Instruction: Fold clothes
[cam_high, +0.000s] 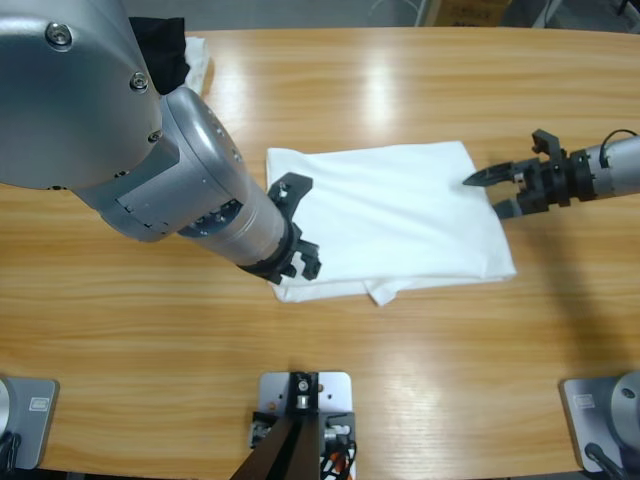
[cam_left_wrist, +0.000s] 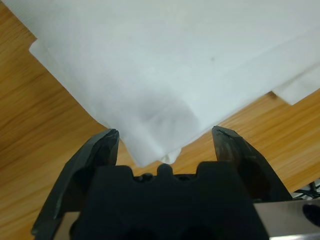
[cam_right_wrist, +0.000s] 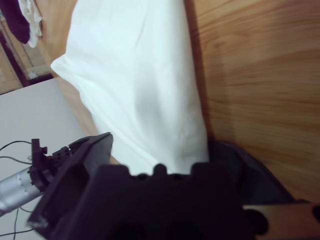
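The white T-shirt (cam_high: 400, 210) lies folded into a rough rectangle in the middle of the wooden table (cam_high: 420, 90). My left gripper (cam_high: 300, 225) is at the shirt's left edge, open. In the left wrist view a layered corner of the shirt (cam_left_wrist: 175, 60) reaches in between the jaws of the left gripper (cam_left_wrist: 165, 132). My right gripper (cam_high: 483, 195) comes in from the right and is open at the shirt's right edge. The right wrist view shows the shirt (cam_right_wrist: 145, 75) running between the spread jaws of the right gripper (cam_right_wrist: 160, 145).
A black garment (cam_high: 165, 45) and a white cloth (cam_high: 198, 55) lie at the table's back left corner, partly behind the big silver elbow (cam_high: 90, 110). Bare wood surrounds the shirt in front and on the right.
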